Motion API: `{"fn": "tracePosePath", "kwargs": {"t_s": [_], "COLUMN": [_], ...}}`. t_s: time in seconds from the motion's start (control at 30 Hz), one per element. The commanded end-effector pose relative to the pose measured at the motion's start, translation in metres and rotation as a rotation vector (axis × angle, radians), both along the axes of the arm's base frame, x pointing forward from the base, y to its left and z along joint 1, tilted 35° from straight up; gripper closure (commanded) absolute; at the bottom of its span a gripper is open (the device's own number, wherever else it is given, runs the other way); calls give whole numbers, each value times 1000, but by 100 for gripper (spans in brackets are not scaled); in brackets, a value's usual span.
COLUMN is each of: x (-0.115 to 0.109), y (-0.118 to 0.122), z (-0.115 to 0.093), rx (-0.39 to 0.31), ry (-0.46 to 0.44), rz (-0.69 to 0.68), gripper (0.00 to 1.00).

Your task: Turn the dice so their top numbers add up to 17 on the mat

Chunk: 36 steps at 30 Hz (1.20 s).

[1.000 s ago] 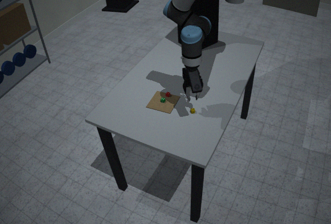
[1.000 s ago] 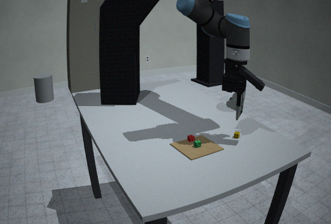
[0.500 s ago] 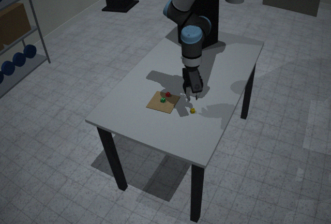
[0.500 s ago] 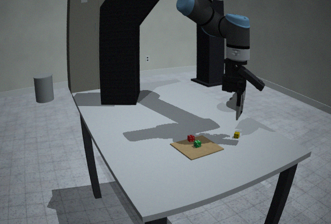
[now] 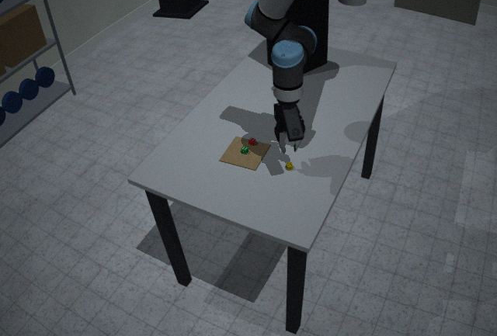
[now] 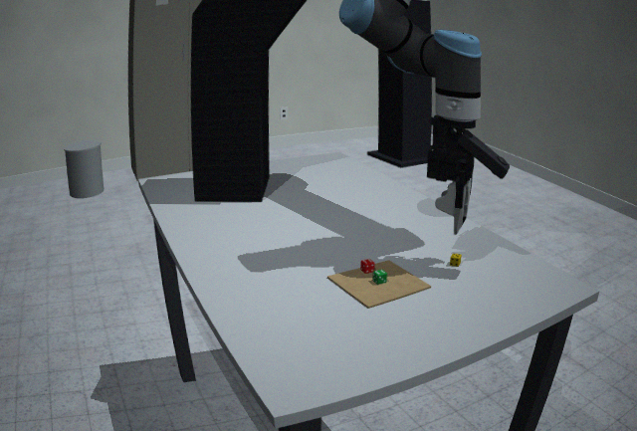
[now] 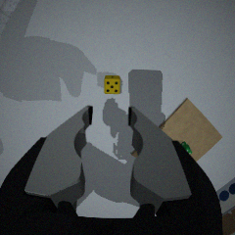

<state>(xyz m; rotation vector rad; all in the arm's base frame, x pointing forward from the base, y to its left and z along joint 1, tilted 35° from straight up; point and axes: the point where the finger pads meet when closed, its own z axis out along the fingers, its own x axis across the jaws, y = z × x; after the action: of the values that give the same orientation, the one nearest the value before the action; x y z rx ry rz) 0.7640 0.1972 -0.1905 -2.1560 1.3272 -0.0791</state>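
Note:
A yellow die (image 5: 289, 165) lies on the grey table to the right of the brown mat (image 5: 243, 154), off the mat. In the wrist view the yellow die (image 7: 113, 84) shows five pips on top. A red die (image 5: 251, 141) and a green die (image 5: 244, 150) sit on the mat near its far edge. My gripper (image 5: 290, 148) hangs above the table, a little behind the yellow die and well above it. Its fingers are drawn in to a narrow gap and hold nothing. In the exterior view the gripper (image 6: 459, 225) points straight down over the yellow die (image 6: 455, 259).
The robot's black base column (image 6: 231, 87) stands at the back of the table. The table's right edge lies beyond the yellow die. A shelf (image 5: 24, 43) and a grey bin (image 6: 83, 167) stand on the floor, away from the table.

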Motion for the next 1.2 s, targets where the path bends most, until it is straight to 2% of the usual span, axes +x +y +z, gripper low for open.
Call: {"fn": "tracePosePath", "kwargs": {"t_s": [0.0,1.17], "x": [2,16], "y": [3,20], "z": [-5,-35], "rx": [0,0], "ry": [-1,-1], "rz": [0,0], "gripper": [79,79]}}
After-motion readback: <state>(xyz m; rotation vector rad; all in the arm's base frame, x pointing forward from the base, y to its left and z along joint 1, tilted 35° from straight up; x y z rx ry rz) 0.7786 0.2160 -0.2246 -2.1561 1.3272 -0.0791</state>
